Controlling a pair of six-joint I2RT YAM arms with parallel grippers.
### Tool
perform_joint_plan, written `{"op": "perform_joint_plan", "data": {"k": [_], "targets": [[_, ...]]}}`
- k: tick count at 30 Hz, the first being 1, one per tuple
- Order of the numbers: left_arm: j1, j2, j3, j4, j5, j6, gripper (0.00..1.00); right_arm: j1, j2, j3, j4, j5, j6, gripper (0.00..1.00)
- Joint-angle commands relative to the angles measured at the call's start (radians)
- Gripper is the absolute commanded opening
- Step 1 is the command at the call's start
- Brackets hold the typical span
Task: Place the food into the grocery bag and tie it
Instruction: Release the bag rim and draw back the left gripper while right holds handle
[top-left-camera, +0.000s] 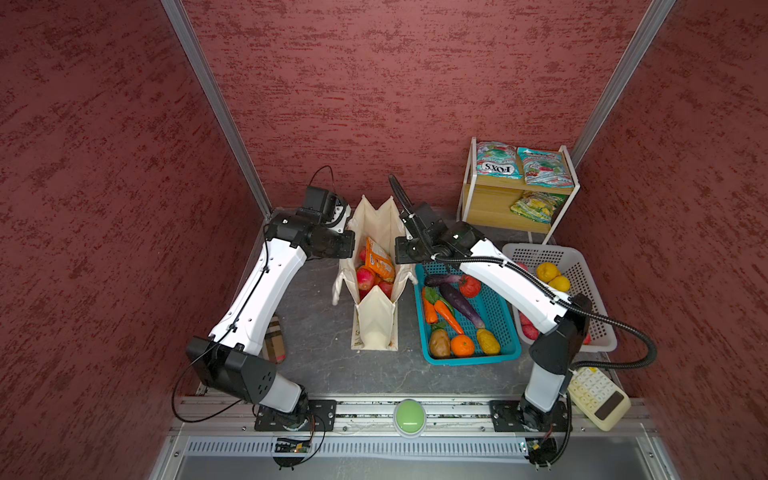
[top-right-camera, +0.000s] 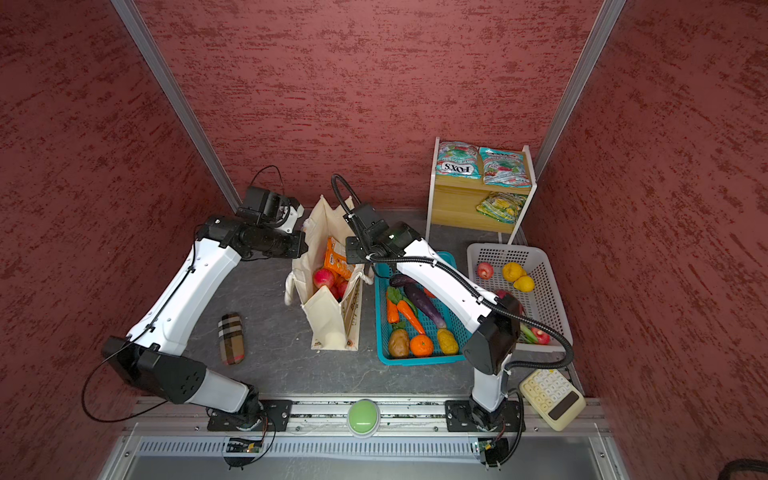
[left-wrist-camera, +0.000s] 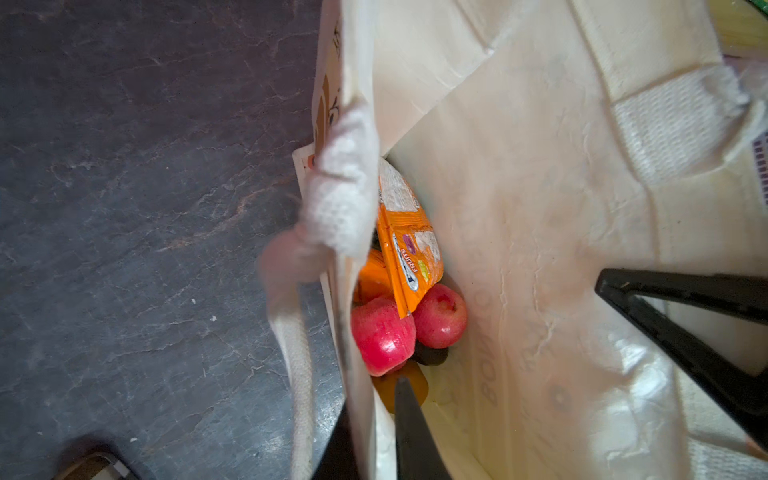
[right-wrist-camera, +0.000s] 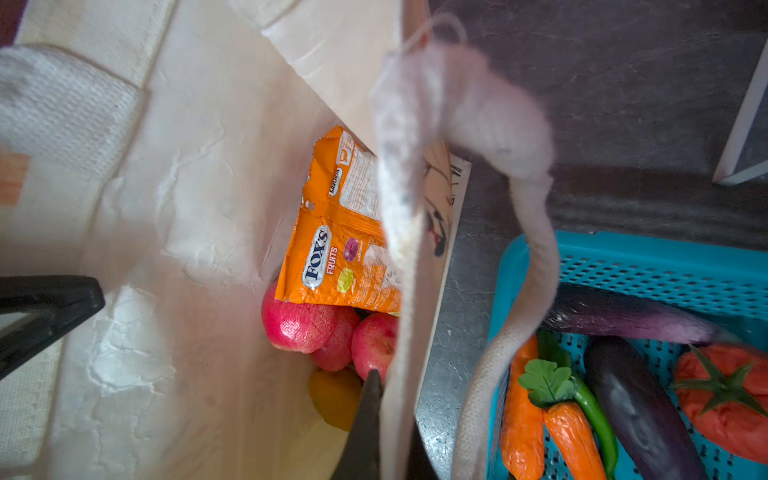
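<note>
Right hand (right-wrist-camera: 395, 407) clamped on grocery bag (right-wrist-camera: 187, 166) wall, left hand (left-wrist-camera: 368, 399) astride opposite wall, grip unclear, apples (right-wrist-camera: 299, 324) and orange packet (right-wrist-camera: 332, 257) below both.

On my feed both arms match — left arm (top-left-camera: 266, 286), right arm (top-left-camera: 515, 282): glossy white shells dotted with small screw holes, boxy black joint housings (top-left-camera: 237, 370) between. A thin black cable (top-left-camera: 173, 395) loops off the left elbow; a ribbed black conduit (top-left-camera: 469, 260) runs along the right. Each has a black base plate (top-left-camera: 324, 415) with silver screws.
</note>
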Motion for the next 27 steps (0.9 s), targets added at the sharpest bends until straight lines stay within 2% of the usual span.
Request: {"op": "perform_joint_plan", "data": {"k": [1, 4, 7, 10, 12, 15, 17, 20, 23, 27], "targets": [[-0.012, -0.021, 0.007, -0.010, -0.001, -0.007, 0.31, 0.005, -0.008, 0.002, 0.039, 0.039, 0.008, 0.02], [-0.010, -0.067, -0.008, -0.010, -0.040, -0.015, 0.50, 0.004, -0.010, -0.006, 0.043, 0.042, 0.006, 0.06], [-0.002, -0.125, -0.013, -0.012, -0.105, -0.034, 0.69, 0.003, -0.009, -0.004, 0.044, 0.049, -0.001, 0.06], [0.021, -0.198, -0.023, -0.003, -0.142, -0.056, 0.81, 0.003, -0.009, -0.003, 0.044, 0.060, -0.007, 0.03], [0.040, -0.251, -0.035, 0.004, -0.158, -0.072, 0.85, 0.002, -0.010, -0.003, 0.041, 0.063, -0.010, 0.02], [0.105, -0.343, -0.097, 0.032, -0.147, -0.123, 0.85, 0.001, -0.009, -0.003, 0.036, 0.068, -0.013, 0.01], [0.195, -0.415, -0.163, 0.060, -0.085, -0.178, 0.83, 0.000, -0.012, -0.004, 0.033, 0.072, -0.014, 0.01], [0.419, -0.498, -0.292, 0.116, 0.126, -0.268, 0.79, -0.004, -0.016, -0.004, 0.026, 0.075, -0.020, 0.00], [0.488, -0.537, -0.411, 0.161, 0.210, -0.353, 0.77, -0.010, -0.021, -0.003, 0.016, 0.080, -0.027, 0.00], [0.596, -0.560, -0.612, 0.285, 0.393, -0.470, 0.74, -0.020, -0.034, -0.011, 0.009, 0.085, -0.035, 0.00]]}}
